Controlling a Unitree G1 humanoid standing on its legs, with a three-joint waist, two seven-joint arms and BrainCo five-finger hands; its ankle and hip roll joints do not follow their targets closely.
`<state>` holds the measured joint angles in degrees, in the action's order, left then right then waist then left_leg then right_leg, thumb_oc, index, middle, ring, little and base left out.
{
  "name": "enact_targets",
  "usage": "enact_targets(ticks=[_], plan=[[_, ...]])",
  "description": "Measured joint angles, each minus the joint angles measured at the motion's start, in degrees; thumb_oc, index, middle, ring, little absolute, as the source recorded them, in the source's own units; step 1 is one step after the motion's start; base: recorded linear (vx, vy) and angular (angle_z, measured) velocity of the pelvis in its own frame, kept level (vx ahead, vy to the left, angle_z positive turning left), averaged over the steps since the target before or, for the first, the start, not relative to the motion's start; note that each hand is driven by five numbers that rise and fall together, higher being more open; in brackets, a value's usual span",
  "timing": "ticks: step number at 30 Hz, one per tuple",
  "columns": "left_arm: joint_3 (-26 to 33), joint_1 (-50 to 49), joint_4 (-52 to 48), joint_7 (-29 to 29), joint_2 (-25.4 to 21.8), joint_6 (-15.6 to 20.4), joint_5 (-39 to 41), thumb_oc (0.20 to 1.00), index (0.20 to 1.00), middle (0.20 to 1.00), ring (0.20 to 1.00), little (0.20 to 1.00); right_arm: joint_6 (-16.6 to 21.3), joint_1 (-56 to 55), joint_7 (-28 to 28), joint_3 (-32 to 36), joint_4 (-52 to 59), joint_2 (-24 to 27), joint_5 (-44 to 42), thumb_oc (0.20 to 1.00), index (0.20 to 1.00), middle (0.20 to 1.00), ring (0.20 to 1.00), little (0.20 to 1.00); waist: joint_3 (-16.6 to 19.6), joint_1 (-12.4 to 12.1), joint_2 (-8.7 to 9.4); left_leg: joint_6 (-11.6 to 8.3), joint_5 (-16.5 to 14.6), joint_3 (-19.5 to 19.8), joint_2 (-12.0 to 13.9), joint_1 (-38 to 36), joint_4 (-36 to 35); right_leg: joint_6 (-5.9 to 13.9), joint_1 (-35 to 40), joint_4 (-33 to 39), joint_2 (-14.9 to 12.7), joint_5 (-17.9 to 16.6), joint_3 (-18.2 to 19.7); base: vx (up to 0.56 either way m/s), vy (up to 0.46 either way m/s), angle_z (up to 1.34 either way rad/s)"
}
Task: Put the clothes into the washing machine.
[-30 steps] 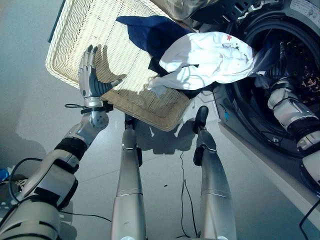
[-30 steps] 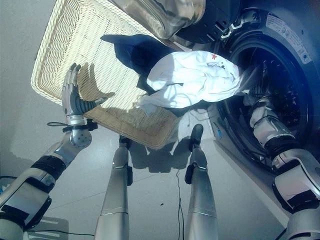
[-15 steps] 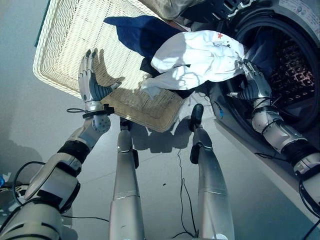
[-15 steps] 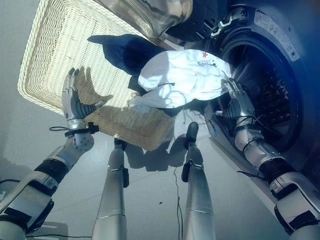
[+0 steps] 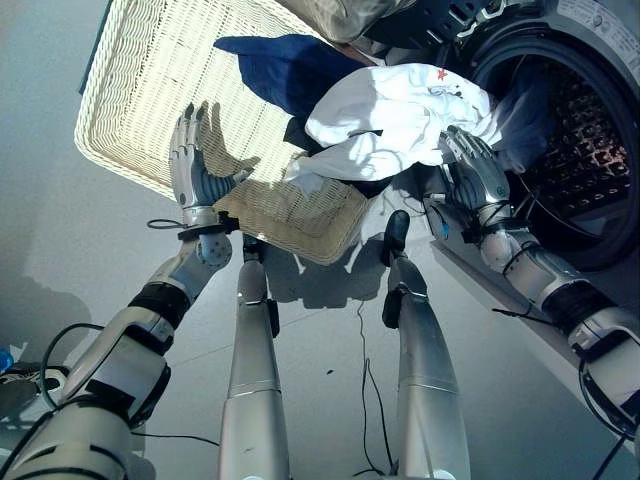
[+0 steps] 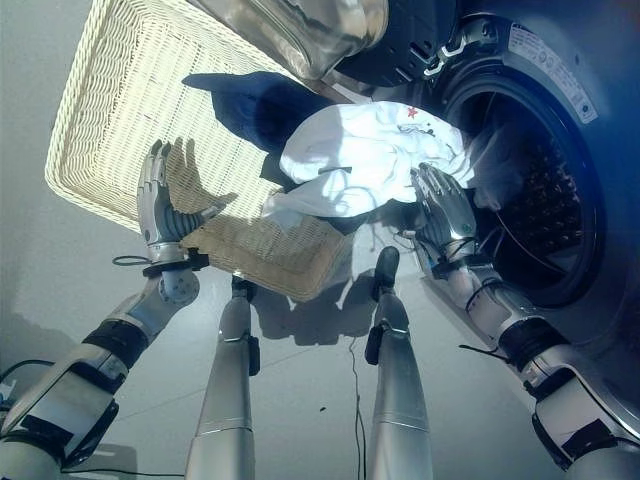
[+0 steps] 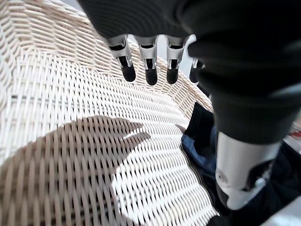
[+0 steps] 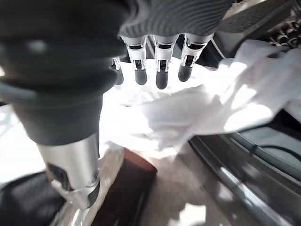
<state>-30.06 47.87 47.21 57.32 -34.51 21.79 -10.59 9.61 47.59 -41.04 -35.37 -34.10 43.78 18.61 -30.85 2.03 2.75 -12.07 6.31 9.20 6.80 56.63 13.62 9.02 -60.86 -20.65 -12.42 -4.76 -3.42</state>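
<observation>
We see the white shirt (image 5: 400, 118) draped over the basket (image 5: 150, 90) corner, its long axis running toward the washer drum (image 5: 575, 150). Our right robot hand (image 5: 478, 172), fingers straight and apart, hovers just beside it; the left robot hand (image 5: 192, 175), also spread, is farther off.

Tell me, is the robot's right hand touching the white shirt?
Cannot tell. In the right wrist view the open right hand has its fingertips just over the white shirt, with neither contact nor gap plain. The eye views only show them overlapping.
</observation>
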Motion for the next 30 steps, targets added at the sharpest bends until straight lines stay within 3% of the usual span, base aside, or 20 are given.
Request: enact_targets(ticks=[8,17,30], plan=[[0.02,0.24,1.12,0.04,1.20,-0.01,-0.03,1.000,1.000,1.000,1.000,1.000,-4.31,1.03,-7.49,1.37,0.07,-0.47,0.33,1.000,1.000,1.000,1.000,1.000,-0.01,-0.30,-0.04,-0.05,0.03,-0.74,0.00,-0.14,0.00,0.01,-0.52,-0.32,0.03,0.00,0.97,0.00,0.003,-0.01],[0.04,-0.08,1.15,0.04,1.77,-0.02,-0.03,1.000,1.000,1.000,1.000,1.000,-6.62,2.54,-12.66,3.47,0.08,-0.41,1.18,1.000,1.000,1.000,1.000,1.000,-0.01,-1.54,-0.06,-0.21,0.13,-0.90,0.00,-0.53,-0.01,-0.05,-0.91,-1.62,0.05,0.54,1.33,0.00,0.000,0.00],[-0.06,0.92,1.35,-0.04,1.89,-0.01,-0.04,1.000,1.000,1.000,1.000,1.000,-6.59,9.08,-11.83,-1.06,-3.12,-0.44,1.48,1.000,1.000,1.000,1.000,1.000,-0.01,-1.72,-0.06,-0.28,0.19,-0.86,0.00,-0.53,0.02,-0.04,-0.90,-1.67,0.03,0.55,1.33,0.00,-0.003,0.00]])
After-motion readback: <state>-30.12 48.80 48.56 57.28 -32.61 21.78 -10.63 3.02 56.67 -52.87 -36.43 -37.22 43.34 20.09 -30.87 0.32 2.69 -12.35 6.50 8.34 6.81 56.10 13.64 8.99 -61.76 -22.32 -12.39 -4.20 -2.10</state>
